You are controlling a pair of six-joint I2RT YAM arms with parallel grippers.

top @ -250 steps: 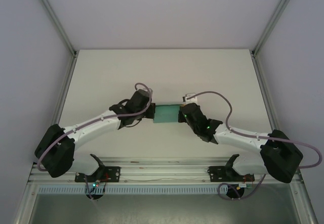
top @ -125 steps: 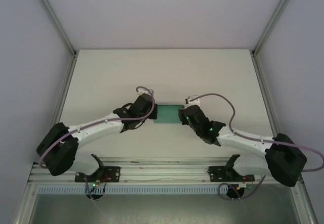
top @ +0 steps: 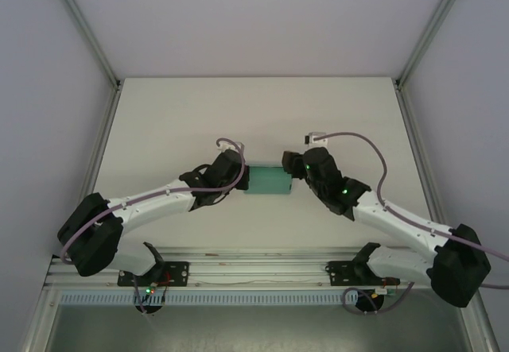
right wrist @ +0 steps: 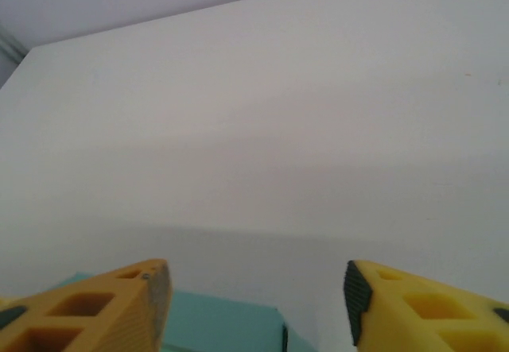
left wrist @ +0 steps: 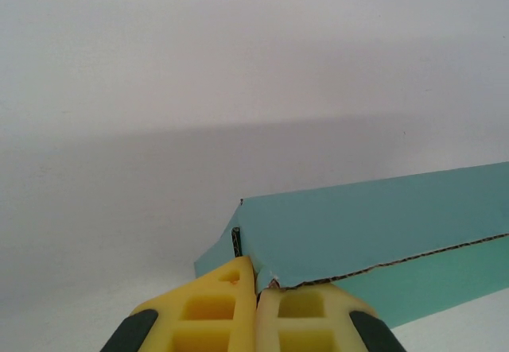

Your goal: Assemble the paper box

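Where left claw (left wrist: 255, 276) pinches, paper box (left wrist: 374, 225) corner

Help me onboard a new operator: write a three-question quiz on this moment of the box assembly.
1. True or false: the left gripper is shut on an edge of the paper box.
2. Pick one: the right gripper is A) shut on the box, B) open, C) shut on nothing.
3. Fill the gap: the card of the box is ___ in colour.

Key
1. True: the yellow fingers meet with the card edge pinched between them.
2. B: its fingers stand well apart.
3. Teal-green.
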